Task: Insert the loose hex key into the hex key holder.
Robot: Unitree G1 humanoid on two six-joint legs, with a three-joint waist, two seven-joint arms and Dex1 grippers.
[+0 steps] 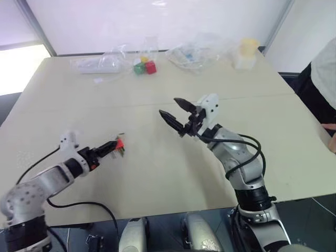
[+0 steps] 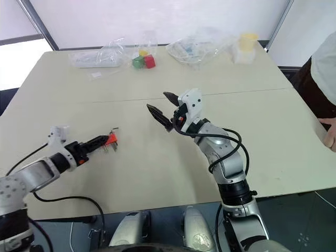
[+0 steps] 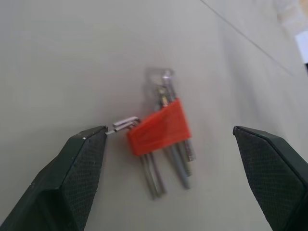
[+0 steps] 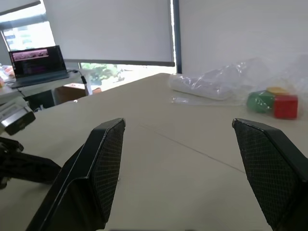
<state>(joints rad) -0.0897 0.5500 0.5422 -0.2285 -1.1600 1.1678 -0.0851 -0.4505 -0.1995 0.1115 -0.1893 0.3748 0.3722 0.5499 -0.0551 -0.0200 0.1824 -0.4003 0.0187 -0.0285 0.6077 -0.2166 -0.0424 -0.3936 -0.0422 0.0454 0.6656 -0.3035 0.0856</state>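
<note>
From up high, looking down over the arms, I see a big pale table (image 1: pixel 157 173). The left gripper (image 1: pixel 112 147) reaches low over it, and its tips sit right by the little orange-red hex key holder (image 1: pixel 120 143). The holder lies flat on the table with grey metal keys poking out of it. The right gripper (image 1: pixel 175 113) is lifted up in the air over the middle of the table, well apart from the holder, with its two fingers spread and nothing between them. Far at the back are some clear plastic bags (image 1: pixel 197 51) and red and green cubes (image 1: pixel 145 67).

The other eye shows the same thing: the holder on the table just past the left gripper's tips.

From the left wrist, the two black fingers (image 3: pixel 77 168) stand wide apart. The holder lies between them, not squeezed. One small bent key end (image 3: pixel 126 124) sticks out of the holder's side, very near one fingertip. I think this is the loose hex key, now sitting in the holder, but I cannot be sure how deep it went in.

From the right wrist, the fingers (image 4: pixel 103 159) are also wide apart and hold nothing.

So I would say the job looks nearly done or done. The left claw has let go.
</note>
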